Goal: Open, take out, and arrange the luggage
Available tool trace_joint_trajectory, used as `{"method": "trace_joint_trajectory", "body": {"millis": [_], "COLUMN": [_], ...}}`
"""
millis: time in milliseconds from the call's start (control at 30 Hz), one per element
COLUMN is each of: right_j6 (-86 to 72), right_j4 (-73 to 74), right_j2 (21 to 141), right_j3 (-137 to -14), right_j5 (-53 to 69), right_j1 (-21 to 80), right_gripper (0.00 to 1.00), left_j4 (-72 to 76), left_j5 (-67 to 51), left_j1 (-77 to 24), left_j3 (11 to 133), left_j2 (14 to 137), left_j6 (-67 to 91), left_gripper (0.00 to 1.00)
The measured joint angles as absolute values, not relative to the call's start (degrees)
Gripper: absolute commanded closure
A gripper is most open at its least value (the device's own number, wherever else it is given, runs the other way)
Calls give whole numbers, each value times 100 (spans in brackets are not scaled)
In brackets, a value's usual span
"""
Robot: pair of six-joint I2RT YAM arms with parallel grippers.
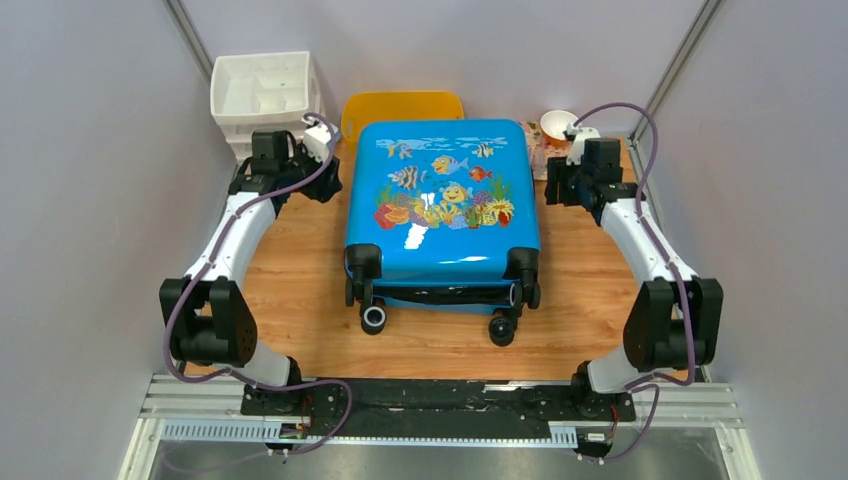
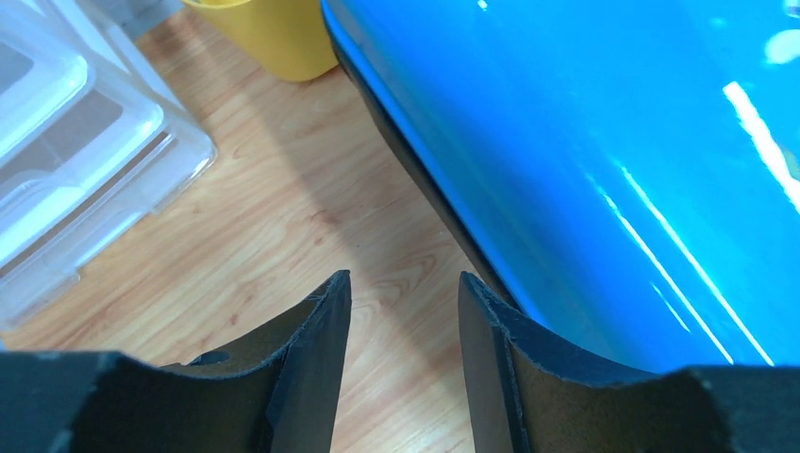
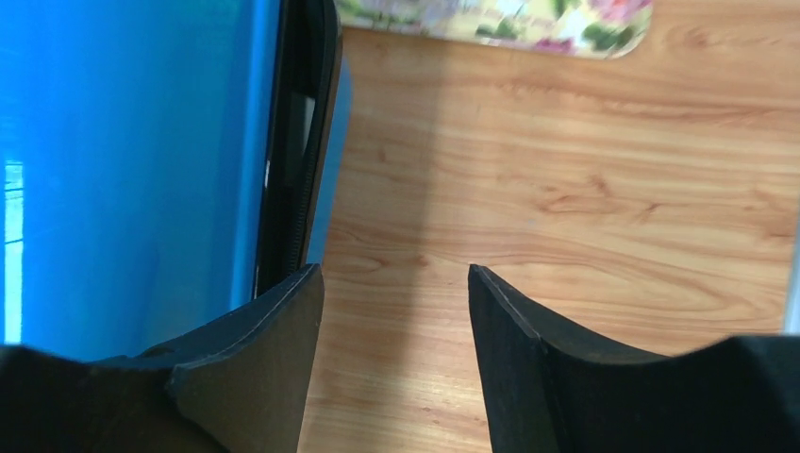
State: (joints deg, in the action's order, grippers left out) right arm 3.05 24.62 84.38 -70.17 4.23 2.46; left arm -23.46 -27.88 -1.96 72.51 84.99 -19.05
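Observation:
The luggage [image 1: 442, 200], a glossy blue hard-shell suitcase with a fish and coral print, lies flat and closed in the middle of the table, black wheels toward the arms. My left gripper [image 2: 404, 283] hangs open just off its left side, with only bare wood between the fingers; the blue shell [image 2: 585, 151] fills the right of that view. My right gripper [image 3: 396, 274] is open beside the case's right edge, where the black zip seam [image 3: 302, 142] shows. In the overhead view the left gripper [image 1: 322, 176] and right gripper [image 1: 556, 186] flank the case's far half.
A white plastic organiser [image 1: 262, 92] stands at the back left, and a yellow tub [image 1: 402, 106] sits behind the suitcase. A floral-patterned item [image 3: 500, 21] and a small white cup [image 1: 558, 126] are at the back right. Grey walls close in both sides.

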Motion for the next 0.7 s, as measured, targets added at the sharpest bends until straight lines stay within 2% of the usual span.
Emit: {"method": "trace_joint_trajectory", "body": {"millis": [267,500,700], "right_j6": [349,537,849], "right_j4": [2449,2285,2318], "right_j2": [9360,9330,8945], "right_j3": [-7000,-6676,-6208], "right_j5": [945,1278,1651], "right_j1": [301,281,274], "right_gripper": [41,42,42], "left_j4": [-2558,-2547,-2543], "left_j5": [-2425,-2432,-2497], "left_j1": [-460,-593,-587], "left_j3": [7428,7240,7710], "left_j2": [8903,8956,9502], "left_j6": [-1802,-1815,-1844], "left_gripper": [46,45,45]}}
